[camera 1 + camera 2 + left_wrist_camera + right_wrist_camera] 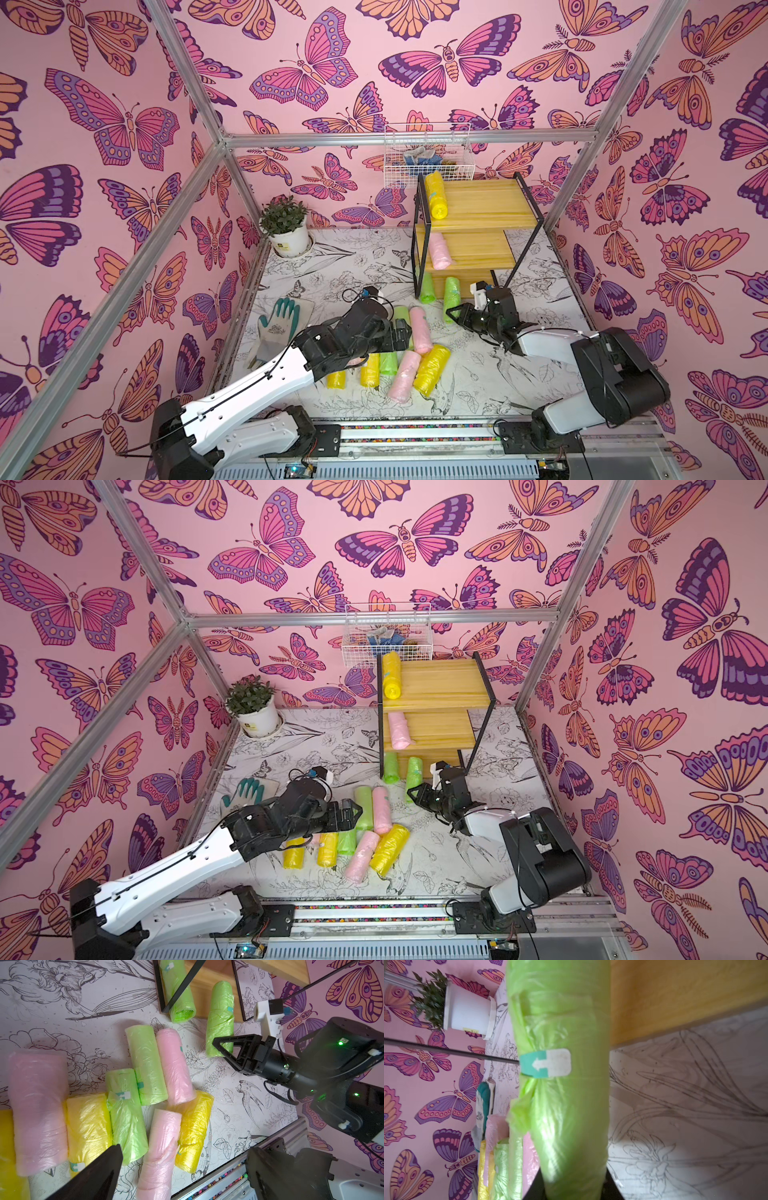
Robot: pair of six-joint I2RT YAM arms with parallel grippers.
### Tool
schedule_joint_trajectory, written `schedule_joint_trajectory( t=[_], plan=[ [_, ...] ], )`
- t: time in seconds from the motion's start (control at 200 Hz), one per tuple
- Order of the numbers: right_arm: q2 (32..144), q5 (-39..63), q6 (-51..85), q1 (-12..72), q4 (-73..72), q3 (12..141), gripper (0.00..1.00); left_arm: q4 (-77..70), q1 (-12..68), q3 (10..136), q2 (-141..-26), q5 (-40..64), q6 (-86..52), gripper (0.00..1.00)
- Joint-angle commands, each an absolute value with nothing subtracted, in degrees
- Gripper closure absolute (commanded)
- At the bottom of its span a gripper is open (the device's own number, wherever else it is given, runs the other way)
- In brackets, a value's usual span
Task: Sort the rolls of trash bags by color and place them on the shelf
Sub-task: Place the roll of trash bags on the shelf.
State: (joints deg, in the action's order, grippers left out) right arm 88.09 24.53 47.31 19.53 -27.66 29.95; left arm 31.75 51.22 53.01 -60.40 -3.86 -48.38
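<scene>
1. Nearby, a plant (pixel 286 232) sits in the table's (pixel 519 374) back left corner. A glove (pixel 278 328) lies by the left edge, and a wire basket (pixel 395 166) hangs on the wall behind the shelf (pixel 486 203).
2. The shelf stands at the back edge, right of centre. In the left wrist view a black frame bar (pixel 186 984) slants across the shelved green roll (pixel 182 1007) on the bottom board.
3. The left arm (pixel 266 374) reaches over the loose rolls (pixel 145 1064) near the front middle and hides some of them in both top views.
4. The left gripper (pixel 353 812) hangs above that pile, jaws spread wide, holding nothing.
5. The pile holds three yellow, three pink and two green rolls, lying close together and touching.
6. The right gripper (pixel 454 312) is clamped on the held roll (pixel 221 1012), just right of the shelved green roll at the bottom board's front edge.
7. The held roll is crinkly lime film, pinched at the middle under a teal and white arrow sticker (pixel 546 1062).
8. Its long axis runs front to back, parallel to the shelved green roll. The far end reaches over the bottom board. Whether it rests there or is lifted, I cannot tell.
9. A yellow roll (pixel 435 195) lies at the top board's left end and a pink roll (pixel 439 249) at the middle board's left end, both front to back.
</scene>
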Motion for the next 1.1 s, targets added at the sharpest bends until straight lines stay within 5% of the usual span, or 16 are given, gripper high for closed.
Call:
schedule_joint_trajectory(
  t=[0.0, 0.606, 1.097],
  plan=[
    [92.05, 29.40, 50.90, 18.14, -38.51, 30.96, 1.00, 33.12, 50.79, 54.40, -60.06, -5.01, -46.60, 0.00],
    [103.34, 33.59, 56.89, 15.91, -49.89, 37.91, 1.00, 34.54, 50.19, 56.86, -62.00, -4.92, -43.33, 0.00],
    [105.60, 33.56, 52.62, 14.95, -39.76, 44.11, 0.53, 35.82, 49.92, 58.80, -62.78, -4.92, -41.75, 0.00]
  ],
)
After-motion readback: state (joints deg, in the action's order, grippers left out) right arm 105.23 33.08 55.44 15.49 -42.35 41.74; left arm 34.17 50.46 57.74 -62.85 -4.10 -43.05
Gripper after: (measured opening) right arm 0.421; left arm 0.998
